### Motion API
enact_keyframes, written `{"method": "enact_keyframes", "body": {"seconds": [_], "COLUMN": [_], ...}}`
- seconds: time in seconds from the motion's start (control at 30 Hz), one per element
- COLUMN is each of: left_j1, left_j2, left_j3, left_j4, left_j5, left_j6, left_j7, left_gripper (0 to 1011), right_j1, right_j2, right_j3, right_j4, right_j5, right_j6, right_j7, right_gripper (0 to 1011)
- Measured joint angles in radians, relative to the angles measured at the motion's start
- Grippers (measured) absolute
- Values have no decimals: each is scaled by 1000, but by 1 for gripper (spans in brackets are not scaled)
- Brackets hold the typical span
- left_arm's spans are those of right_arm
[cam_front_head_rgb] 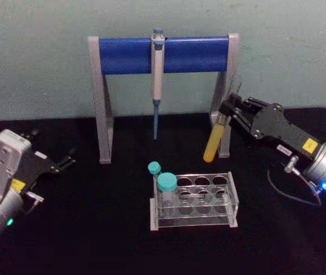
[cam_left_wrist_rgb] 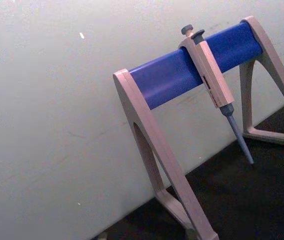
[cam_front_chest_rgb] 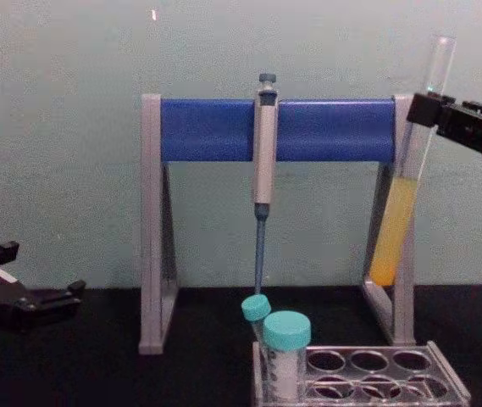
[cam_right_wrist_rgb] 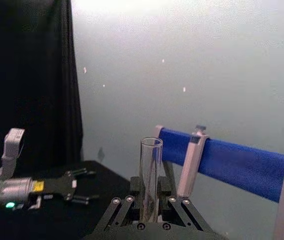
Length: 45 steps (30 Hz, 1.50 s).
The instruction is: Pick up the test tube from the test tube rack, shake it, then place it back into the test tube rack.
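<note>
Head view, by the stand's [cam_front_head_rgb: 128, 55] right leg: right gripper [cam_front_head_rgb: 230, 109], jaws pinching the tube [cam_front_head_rgb: 214, 143] near its top, tilted, up out of the rack [cam_front_head_rgb: 232, 196], yellow-orange liquid in its lower part. Inside the rack's left end, two teal-capped tubes [cam_front_head_rgb: 167, 182]. Left gripper [cam_front_head_rgb: 68, 160] parked far left, jaws spread.

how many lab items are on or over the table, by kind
test tube, held up in the right end effector: 1
teal-capped tubes: 2
test tube rack: 1
pipette stand: 1
pipette: 1
total: 6
left end effector parked on the left side, open
</note>
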Motion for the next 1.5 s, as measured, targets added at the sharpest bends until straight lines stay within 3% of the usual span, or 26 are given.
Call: {"method": "enact_keyframes", "body": {"seconds": [0.33, 0.57, 1.5], "left_j1": [0, 0, 0], "left_j2": [0, 0, 0], "left_j3": [0, 0, 0], "left_j4": [0, 0, 0], "left_j5": [0, 0, 0], "left_j6": [0, 0, 0], "left_j7": [0, 0, 0], "left_gripper": [1001, 1001, 1001], "right_j1": [-30, -51, -52], "right_j2": [71, 96, 101], "right_j3": [-9, -8, -41], "right_j4": [-53, -69, -12], "right_j5": [-26, -31, -69], "right_j6": [35, 37, 55], "right_j7": [-11, -12, -14], "right_gripper": [229, 228, 228]}}
